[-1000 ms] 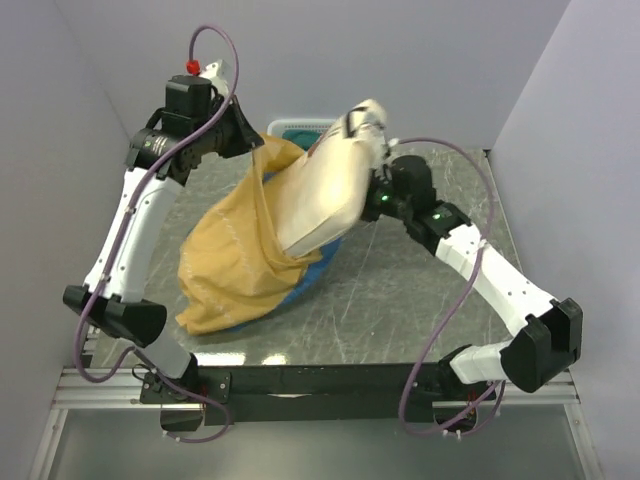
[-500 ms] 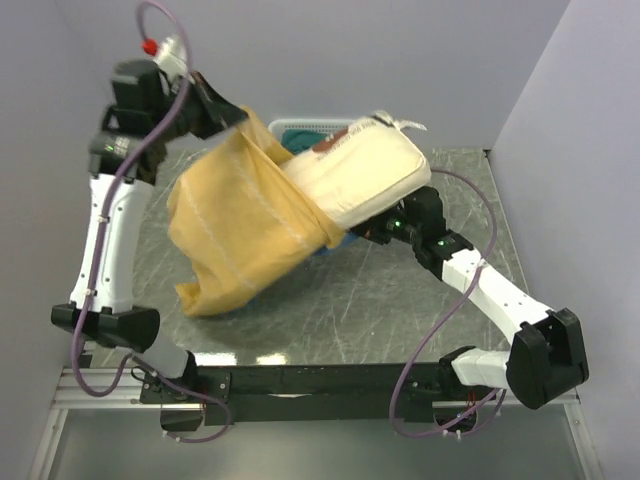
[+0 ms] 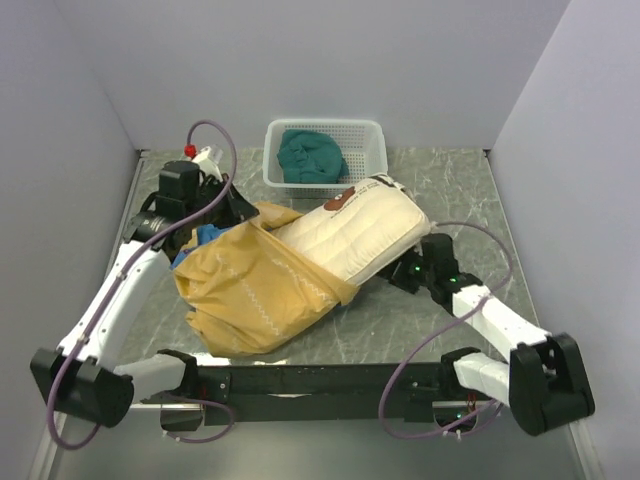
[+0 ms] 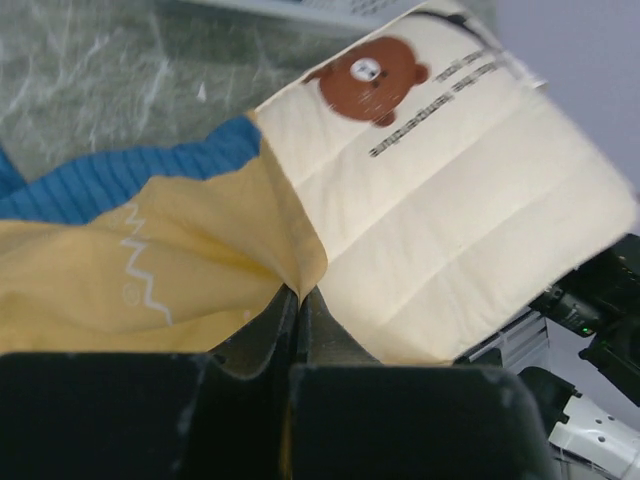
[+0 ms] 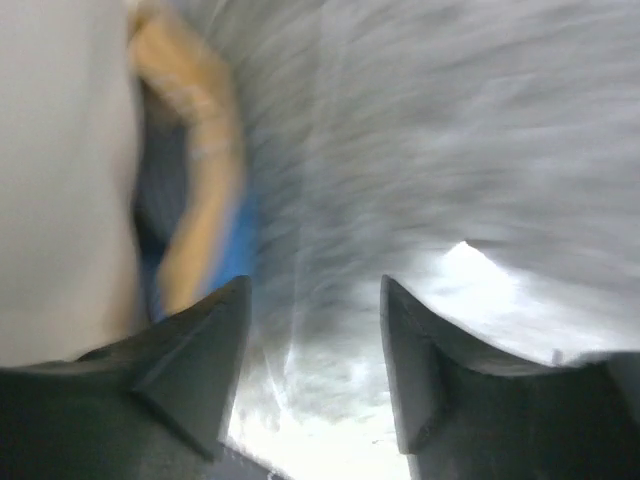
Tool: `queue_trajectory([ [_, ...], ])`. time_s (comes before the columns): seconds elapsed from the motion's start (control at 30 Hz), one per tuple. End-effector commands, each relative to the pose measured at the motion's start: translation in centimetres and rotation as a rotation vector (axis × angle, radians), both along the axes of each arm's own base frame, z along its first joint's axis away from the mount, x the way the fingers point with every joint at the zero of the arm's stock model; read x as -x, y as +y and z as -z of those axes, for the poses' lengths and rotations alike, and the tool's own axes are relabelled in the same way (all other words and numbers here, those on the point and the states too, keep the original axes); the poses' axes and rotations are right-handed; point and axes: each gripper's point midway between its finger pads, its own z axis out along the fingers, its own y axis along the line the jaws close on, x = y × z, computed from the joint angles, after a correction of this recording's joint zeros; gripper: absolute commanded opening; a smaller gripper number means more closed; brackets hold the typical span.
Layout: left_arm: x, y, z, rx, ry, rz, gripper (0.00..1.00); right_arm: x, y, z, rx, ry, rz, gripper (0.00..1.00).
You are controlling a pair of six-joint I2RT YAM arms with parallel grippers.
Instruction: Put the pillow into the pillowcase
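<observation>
Grey table; pillow diagonal, bear end toward basket

Soft, even overhead light; one wrist view badly smeared.

Beyond the right gripper everything streaks into blur, with a white glare patch on the table low between its dark fingers. Just ahead of the left gripper the pillowcase and the pillow print are crisp, while its own black fingers sit dim and soft. The top view is bright and sharp, with pale glints at the table's front edge below the pillowcase and faint shadows.
</observation>
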Motion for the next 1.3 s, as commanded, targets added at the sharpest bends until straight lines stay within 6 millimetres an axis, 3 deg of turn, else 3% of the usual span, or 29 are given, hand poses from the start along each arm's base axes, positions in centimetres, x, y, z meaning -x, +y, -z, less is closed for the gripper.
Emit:
queue_trajectory([
  [0.0, -0.1, 0.0, -3.8, 0.021, -0.171, 0.023, 0.04, -2.9, -6.4, -2.4, 0.040, -0.134, 0.269, 0.72],
  [0.1, 0.3, 0.0, -3.0, 0.011, -0.154, 0.038, 0.04, -3.3, -9.0, -4.0, 0.029, -0.170, 0.373, 0.77],
  [0.23, 0.9, -0.2, -2.6, 0.017, -0.152, 0.059, 0.04, -4.4, -12.8, -7.5, 0.025, -0.269, 0.521, 0.84],
  [0.33, 1.6, -0.8, -2.2, 0.045, -0.138, 0.100, 0.04, -6.5, -11.9, -10.7, -0.031, -0.361, 0.452, 0.95],
  [0.4, 1.9, -1.2, -1.7, 0.050, -0.128, 0.118, 0.04, -7.8, -9.6, -12.4, -0.080, -0.413, 0.289, 0.95],
  [0.47, 2.2, -1.2, -1.4, 0.047, -0.124, 0.126, 0.05, -9.5, -8.0, -12.0, -0.073, -0.393, 0.177, 0.99],
  [0.53, 2.4, -1.2, -1.0, 0.047, -0.118, 0.125, 0.06, -10.3, -7.1, -9.5, -0.050, -0.300, 0.119, 0.99],
  [0.67, 2.4, -1.4, -0.2, 0.044, -0.105, 0.129, 0.08, -9.8, -5.0, -4.8, 0.024, -0.227, 0.041, 1.00],
  [0.8, 2.1, -2.3, 0.8, 0.045, -0.082, 0.142, 0.09, -9.1, -0.9, -0.3, 0.066, -0.141, -0.102, 1.00],
  [0.9, 1.9, -3.5, 0.7, 0.031, -0.078, 0.148, 0.11, -7.8, 1.1, 0.7, 0.043, -0.150, -0.152, 0.98],
  [0.97, 1.7, -4.5, 1.3, 0.007, -0.067, 0.150, 0.10, -6.0, 2.5, 1.4, 0.008, -0.139, -0.191, 0.85],
  [1.0, 1.5, -5.1, 0.9, 0.001, -0.070, 0.149, 0.10, -5.4, 2.9, 1.2, -0.014, -0.144, -0.203, 0.73],
  [1.03, 1.1, -5.4, 1.6, -0.027, -0.060, 0.132, 0.08, -4.1, 3.2, 1.6, -0.045, -0.122, -0.214, 0.29],
  [1.07, 1.6, -6.7, 1.2, -0.033, -0.068, 0.159, 0.07, -3.6, 3.7, 1.0, -0.077, -0.137, -0.232, 0.15],
  [1.13, 1.1, -7.6, 2.0, -0.083, -0.056, 0.135, 0.05, -1.5, 4.9, -0.5, -0.136, -0.171, -0.268, 0.00],
  [1.17, 1.6, -9.0, 1.6, -0.086, -0.065, 0.159, 0.04, -0.5, 5.9, -1.8, -0.174, -0.202, -0.306, 0.00],
  [1.2, 1.6, -9.6, 1.5, -0.089, -0.068, 0.157, 0.03, 0.1, 6.3, -4.4, -0.199, -0.284, -0.315, 0.00],
  [1.23, 1.5, -10.4, 1.9, -0.103, -0.057, 0.163, 0.02, 0.9, 6.5, -5.1, -0.216, -0.295, -0.305, 0.00],
  [1.27, 1.6, -11.6, 0.8, -0.110, -0.083, 0.167, 0.02, 2.2, 7.2, -5.9, -0.224, -0.306, -0.327, 0.00],
])
